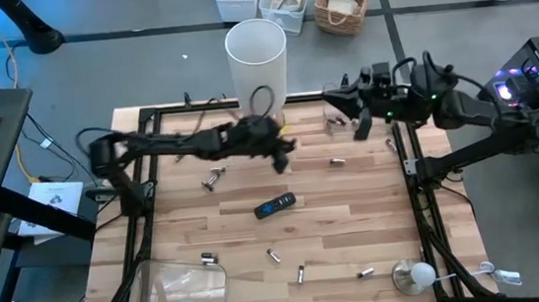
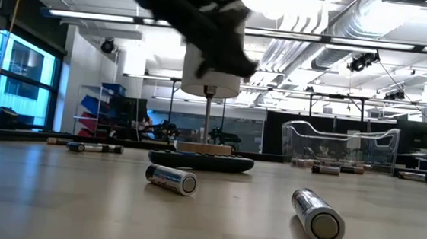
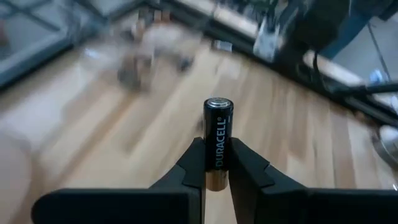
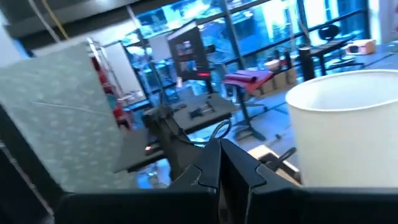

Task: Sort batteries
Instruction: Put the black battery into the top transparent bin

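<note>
Black Duracell battery (image 3: 218,143) clamped in left gripper (image 3: 212,163), near white lamp shade. Remote (image 1: 275,206) + loose batteries (image 1: 213,179) lie below on wood table (image 1: 356,222). Right gripper (image 4: 219,163) pinched together, empty, by lamp.

My dark left claw (image 3: 216,163) pinches a black cylindrical battery (image 3: 218,140) with white DURACELL lettering and a coppery lower end. Beneath it spreads the pale, streaky wooden worktop (image 1: 356,222), with a black remote-like bar (image 1: 275,206) bearing a blue mark and a white cylindrical lamp shade.
</note>
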Robot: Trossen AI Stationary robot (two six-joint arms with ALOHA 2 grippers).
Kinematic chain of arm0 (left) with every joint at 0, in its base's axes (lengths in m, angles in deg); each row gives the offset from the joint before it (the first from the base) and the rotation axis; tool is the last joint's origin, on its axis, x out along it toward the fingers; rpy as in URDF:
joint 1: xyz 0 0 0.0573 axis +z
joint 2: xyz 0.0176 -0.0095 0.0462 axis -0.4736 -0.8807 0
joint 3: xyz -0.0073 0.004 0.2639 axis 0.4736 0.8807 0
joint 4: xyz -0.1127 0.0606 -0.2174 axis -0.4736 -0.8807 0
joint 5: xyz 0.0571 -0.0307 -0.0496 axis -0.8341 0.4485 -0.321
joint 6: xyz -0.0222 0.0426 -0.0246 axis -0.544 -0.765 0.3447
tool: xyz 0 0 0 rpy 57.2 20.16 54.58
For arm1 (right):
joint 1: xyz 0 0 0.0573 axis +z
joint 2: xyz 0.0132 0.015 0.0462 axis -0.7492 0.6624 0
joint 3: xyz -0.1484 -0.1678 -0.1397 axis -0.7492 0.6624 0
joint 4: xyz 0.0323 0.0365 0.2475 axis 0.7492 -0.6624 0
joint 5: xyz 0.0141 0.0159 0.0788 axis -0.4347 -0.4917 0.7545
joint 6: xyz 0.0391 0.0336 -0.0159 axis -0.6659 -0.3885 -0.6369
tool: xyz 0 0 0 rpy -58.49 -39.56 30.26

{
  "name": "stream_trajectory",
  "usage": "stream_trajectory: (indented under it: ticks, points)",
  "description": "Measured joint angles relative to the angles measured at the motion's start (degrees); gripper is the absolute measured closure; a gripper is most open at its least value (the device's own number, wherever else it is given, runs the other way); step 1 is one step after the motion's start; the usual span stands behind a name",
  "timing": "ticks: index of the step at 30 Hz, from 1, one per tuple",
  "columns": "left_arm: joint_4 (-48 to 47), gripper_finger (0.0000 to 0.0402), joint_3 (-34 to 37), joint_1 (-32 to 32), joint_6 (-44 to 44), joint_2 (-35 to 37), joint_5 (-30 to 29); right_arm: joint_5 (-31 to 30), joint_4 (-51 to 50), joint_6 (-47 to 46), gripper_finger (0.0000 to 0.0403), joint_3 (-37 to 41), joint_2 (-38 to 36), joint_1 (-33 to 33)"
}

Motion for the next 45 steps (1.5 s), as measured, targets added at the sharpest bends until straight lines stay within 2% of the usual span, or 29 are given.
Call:
stream_trajectory:
  ticks: [10, 19, 21, 23, 29, 33, 35, 40, 42, 45]
  points:
    - [2.4, 0.0371, -24.7, 3.6, -3.1, -21.4, 0.0, -2.2, -5.6, -2.6, 0.0403, -0.5, 0.0, 0.0]
    - [6.5, 0.0371, -41.5, 5.4, -0.3, -36.9, 0.0, -2.2, -6.6, -4.0, 0.0403, -0.4, 0.1, 0.0]
    - [5.3, 0.0355, -44.8, 5.5, -0.3, -39.5, -0.2, -2.1, -6.6, -4.0, 0.0403, -0.4, 0.1, 0.0]
    - [1.8, 0.0320, -47.1, 5.5, -1.7, -40.7, -1.7, -1.9, -6.6, -4.0, 0.0403, -0.4, 0.1, 0.0]
    - [-9.1, 0.0205, -51.9, 4.5, -11.0, -38.2, -3.3, -1.2, -6.6, -2.7, 0.0403, -0.4, 0.1, 0.0]
    - [-18.1, 0.0164, -53.7, 4.5, -13.6, -33.5, -2.1, -1.1, -6.3, -0.9, 0.0403, -0.4, 0.1, 0.0]
    - [-22.6, 0.0159, -53.7, 4.4, -14.0, -30.1, -0.5, -0.9, -5.9, 0.1, 0.0403, -0.4, 0.0, 0.0]
    - [-43.1, 0.0166, -52.5, 2.1, -15.1, -19.8, 1.5, 0.2, -4.6, 2.6, 0.0403, -0.4, 0.0, 0.0]
    - [-49.9, 0.0173, -48.4, 0.3, -14.4, -15.2, 0.3, 0.3, -4.6, 3.2, 0.0403, -0.4, 0.0, -0.1]
    - [-52.8, 0.0185, -36.6, -2.9, -10.2, -6.9, -6.8, 0.3, -4.6, 3.4, 0.0403, -0.4, 0.0, -0.5]
